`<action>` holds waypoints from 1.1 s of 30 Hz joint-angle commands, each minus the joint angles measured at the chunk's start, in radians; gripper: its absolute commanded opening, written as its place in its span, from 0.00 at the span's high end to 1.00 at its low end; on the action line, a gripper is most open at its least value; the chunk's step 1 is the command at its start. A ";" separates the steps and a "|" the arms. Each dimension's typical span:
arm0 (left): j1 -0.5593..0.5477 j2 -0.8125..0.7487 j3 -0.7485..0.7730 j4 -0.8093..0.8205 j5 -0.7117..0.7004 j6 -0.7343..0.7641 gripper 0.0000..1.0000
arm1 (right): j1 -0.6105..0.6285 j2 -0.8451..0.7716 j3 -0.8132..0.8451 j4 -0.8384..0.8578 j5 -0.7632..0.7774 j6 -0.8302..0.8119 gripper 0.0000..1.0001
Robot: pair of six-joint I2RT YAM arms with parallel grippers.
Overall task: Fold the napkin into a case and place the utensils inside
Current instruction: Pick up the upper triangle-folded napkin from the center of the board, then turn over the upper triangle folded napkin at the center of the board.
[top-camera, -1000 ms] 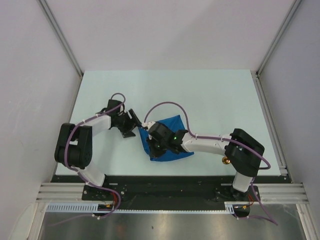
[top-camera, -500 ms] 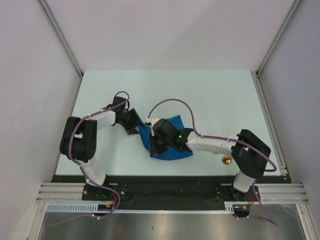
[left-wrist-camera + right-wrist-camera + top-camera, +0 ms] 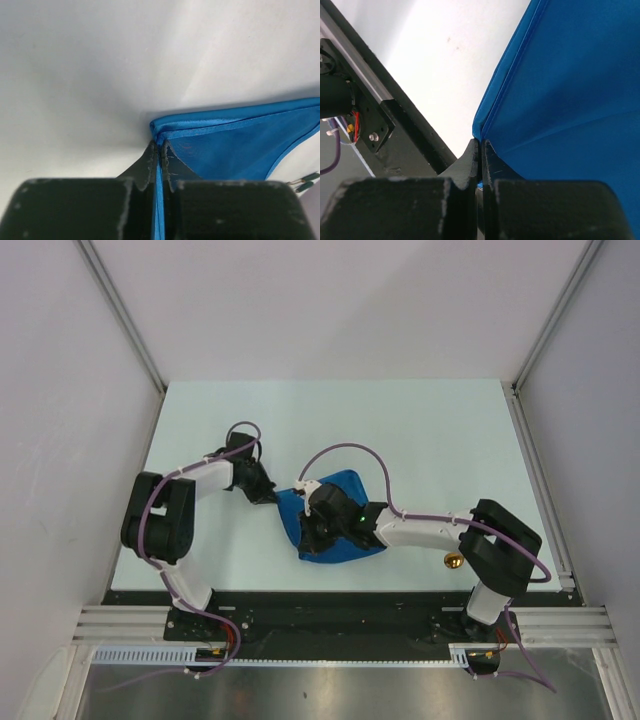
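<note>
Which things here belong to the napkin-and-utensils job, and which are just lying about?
Job:
napkin, pinched by left gripper and right gripper
utensils, near the right arm's base

Not the job:
table
rail along its near edge

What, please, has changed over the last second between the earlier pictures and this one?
The left claw moved right to the left corner of the napkin and shut on it. The right claw stayed shut on the napkin, and the gold utensil head has not moved.
</note>
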 commanded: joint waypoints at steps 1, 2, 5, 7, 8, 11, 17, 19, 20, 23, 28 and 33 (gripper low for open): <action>0.004 -0.066 0.025 -0.029 -0.121 0.064 0.99 | 0.014 -0.045 -0.015 0.079 -0.076 0.039 1.00; 0.005 -0.072 0.026 -0.029 -0.125 0.070 0.99 | 0.015 -0.045 -0.027 0.080 -0.085 0.044 1.00; 0.005 -0.104 0.054 -0.052 -0.159 0.094 1.00 | 0.023 -0.031 -0.038 0.151 -0.126 0.075 1.00; 0.005 -0.135 0.074 -0.096 -0.190 0.126 1.00 | 0.031 -0.017 -0.038 0.191 -0.166 0.096 1.00; 0.005 -0.150 0.092 -0.114 -0.223 0.137 1.00 | 0.037 0.000 -0.036 0.220 -0.182 0.107 1.00; 0.004 -0.215 0.115 -0.174 -0.289 0.179 1.00 | 0.048 0.024 -0.042 0.301 -0.240 0.147 1.00; 0.005 -0.294 0.101 -0.214 -0.310 0.192 1.00 | 0.061 0.080 -0.027 0.350 -0.284 0.175 1.00; 0.005 -0.314 0.097 -0.214 -0.313 0.186 1.00 | 0.061 0.081 -0.016 0.347 -0.283 0.171 1.00; 0.016 -0.337 0.098 -0.214 -0.316 0.183 1.00 | 0.063 0.084 -0.009 0.335 -0.281 0.170 1.00; 0.065 -0.377 0.115 -0.219 -0.287 0.189 1.00 | 0.081 0.101 0.060 0.289 -0.272 0.142 1.00; 0.160 -0.428 0.179 -0.277 -0.270 0.211 1.00 | 0.110 0.162 0.204 0.232 -0.272 0.121 1.00; 0.335 -0.523 0.271 -0.387 -0.303 0.214 1.00 | 0.166 0.262 0.462 0.189 -0.335 0.119 1.00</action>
